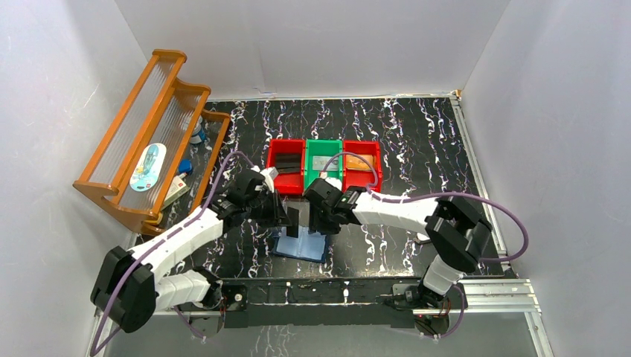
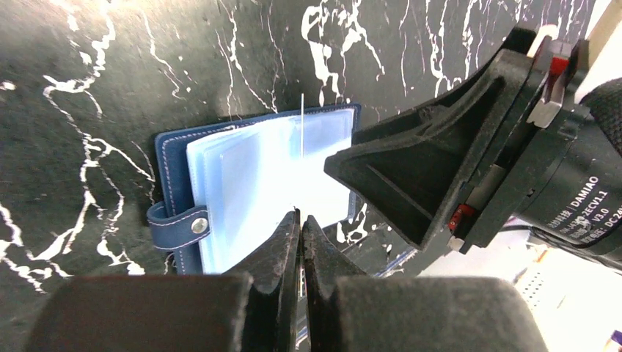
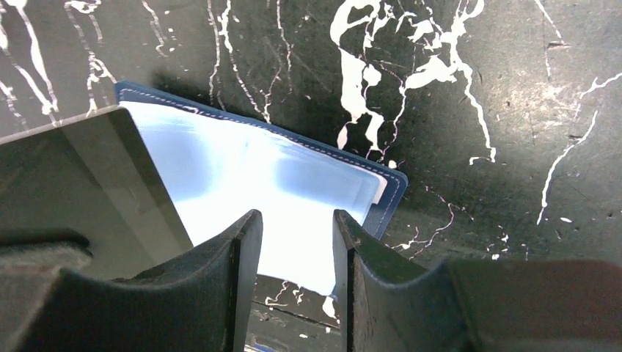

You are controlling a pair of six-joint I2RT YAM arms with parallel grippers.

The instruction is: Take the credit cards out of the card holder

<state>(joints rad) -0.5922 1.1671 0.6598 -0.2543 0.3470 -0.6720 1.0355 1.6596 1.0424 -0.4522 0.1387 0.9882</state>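
1. Where the top external view looks down, the small navy-blue folding card holder lies open on the black marbled table, just beneath left gripper and right gripper, both equally near.
2. Left wrist: left gripper clenched on thin dark plastic credit card, upright, edge-on.
3. Right wrist: right gripper slightly parted, empty, above the card holder.

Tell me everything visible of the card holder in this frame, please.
The card holder is a small navy-blue folding wallet, leather-like, with pale edge stitching and a snap strap. It lies open and flat on the black marbled table, pale blue clear plastic sleeves facing up. The left end effector, shut on a credit card, and the open right end effector hang over it; the left one does not touch it; whether the right one does cannot be told.
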